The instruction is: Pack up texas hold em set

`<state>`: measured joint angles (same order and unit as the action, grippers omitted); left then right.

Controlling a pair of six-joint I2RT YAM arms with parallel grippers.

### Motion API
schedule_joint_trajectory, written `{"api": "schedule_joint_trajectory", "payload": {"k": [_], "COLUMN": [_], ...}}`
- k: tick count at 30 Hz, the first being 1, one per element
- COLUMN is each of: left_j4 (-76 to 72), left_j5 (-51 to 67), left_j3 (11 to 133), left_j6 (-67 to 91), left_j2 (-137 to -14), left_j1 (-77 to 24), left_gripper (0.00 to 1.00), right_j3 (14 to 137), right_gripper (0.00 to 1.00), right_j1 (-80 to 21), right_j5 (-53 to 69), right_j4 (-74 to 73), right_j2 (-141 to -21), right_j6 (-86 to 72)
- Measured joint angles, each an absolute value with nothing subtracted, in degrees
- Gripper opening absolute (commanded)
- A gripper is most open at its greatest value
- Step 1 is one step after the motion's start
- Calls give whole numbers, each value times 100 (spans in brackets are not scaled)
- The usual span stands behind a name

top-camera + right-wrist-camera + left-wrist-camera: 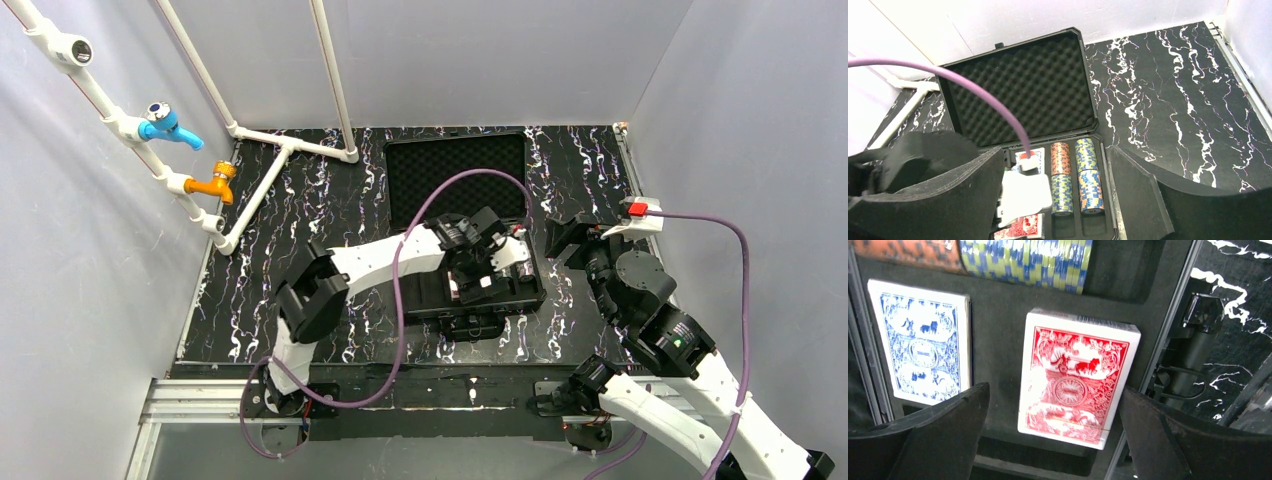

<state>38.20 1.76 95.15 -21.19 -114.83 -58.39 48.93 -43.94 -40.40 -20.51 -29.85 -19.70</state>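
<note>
The black briefcase (530,296) lies open, its foam lid (456,170) flat behind the slotted tray. My left gripper (487,268) hangs over the tray, open. Its fingers (943,435) stand either side of the red deck (1078,375), apart from it. The red deck lies slightly askew over its recess. The blue deck (923,352) sits in the slot to its left. A blue-yellow chip roll (1028,262) and an orange roll (908,252) lie beyond. My right gripper (563,238) is open and empty, raised right of the case. Several chip rolls (1085,172) fill two slots.
White pipes with a blue tap (165,125) and an orange tap (215,183) run along the left wall and back left of the marbled table (300,210). A purple cable (470,180) arcs over the lid. Grey walls close in on three sides.
</note>
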Motion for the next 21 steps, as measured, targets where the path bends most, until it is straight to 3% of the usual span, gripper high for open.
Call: {"api": "schedule_joint_trajectory", "payload": {"k": [6,11,17,21], "left_j4": [2279,1839,1831,2005], "left_j5": [-456,-423,266,598], "left_j3": [7780,7627,7629,7647], "left_j6": [-1625,-1559,-1588,-1632], "left_j2": [-10160,-9767,-9574,-9612], "left_j1": [-5867,-5854,-5850,-5850], "left_gripper": [98,87,67,41], "right_j3": [4893,4897,4897,4897], "right_gripper": [86,86,86,86], "right_j1": [-4394,-4394,-4394,-4394], "right_j5": [-4040,-4040,-4010,-3986], "right_j4": [-2051,-2051,-2049,-2051], "right_j2": [-2995,-3011,-3022,-3048], "right_j6": [-1966,-1949,-1962,-1994]}}
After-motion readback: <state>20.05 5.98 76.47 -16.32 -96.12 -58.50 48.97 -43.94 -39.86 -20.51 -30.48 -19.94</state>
